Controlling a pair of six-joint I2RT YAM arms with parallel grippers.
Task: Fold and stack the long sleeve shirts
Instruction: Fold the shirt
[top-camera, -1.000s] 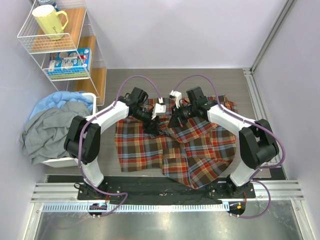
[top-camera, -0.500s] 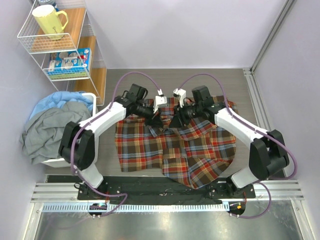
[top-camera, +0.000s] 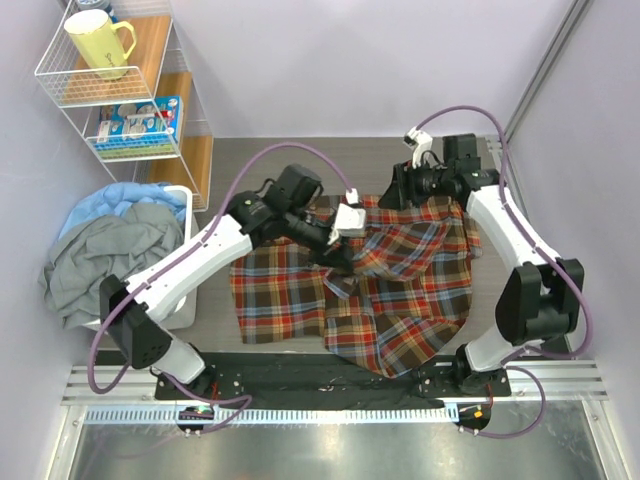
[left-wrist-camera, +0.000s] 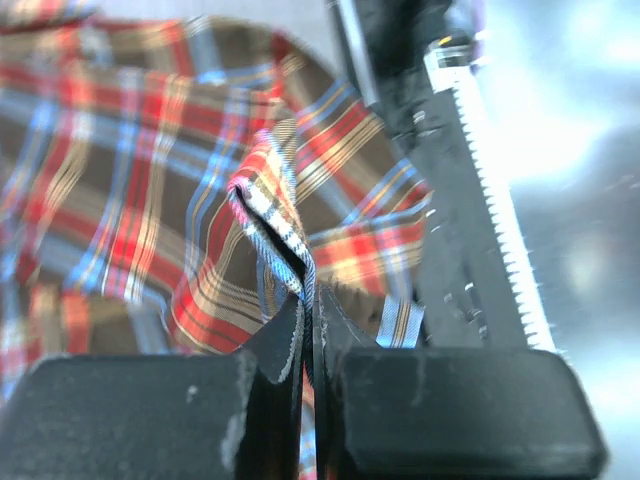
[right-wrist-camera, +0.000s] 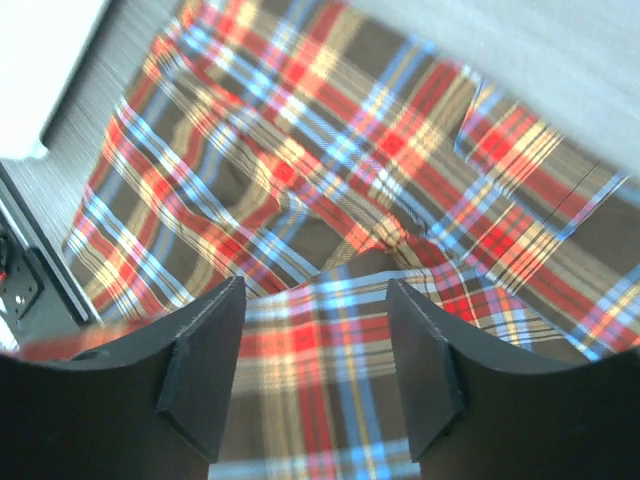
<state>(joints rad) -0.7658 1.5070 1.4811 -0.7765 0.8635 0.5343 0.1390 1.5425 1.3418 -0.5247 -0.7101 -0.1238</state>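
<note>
plaid shirt (top-camera: 400, 290) lies rumpled mid-table (top-camera: 270, 160), near hem reaching base rail (top-camera: 300, 372). left gripper (left-wrist-camera: 310, 300) clenched on thin fold of cloth near shirt centre. right gripper (right-wrist-camera: 315, 290) jaws apart, holding nothing, hovers over far right corner. risks: thin pinch slips under pull; one-sided lift bunches cloth; hem snags on rail.

1 plaid shirt (top-camera: 400, 290); 2 hands: left hand (left-wrist-camera: 308, 310), right hand (right-wrist-camera: 315, 290); 1 yellow mug (top-camera: 98, 42); 1 wire rack (top-camera: 150, 40); 1 basket (top-camera: 175, 192); 2 piled garments: grey garment (top-camera: 100, 265), blue garment (top-camera: 110, 205).
</note>
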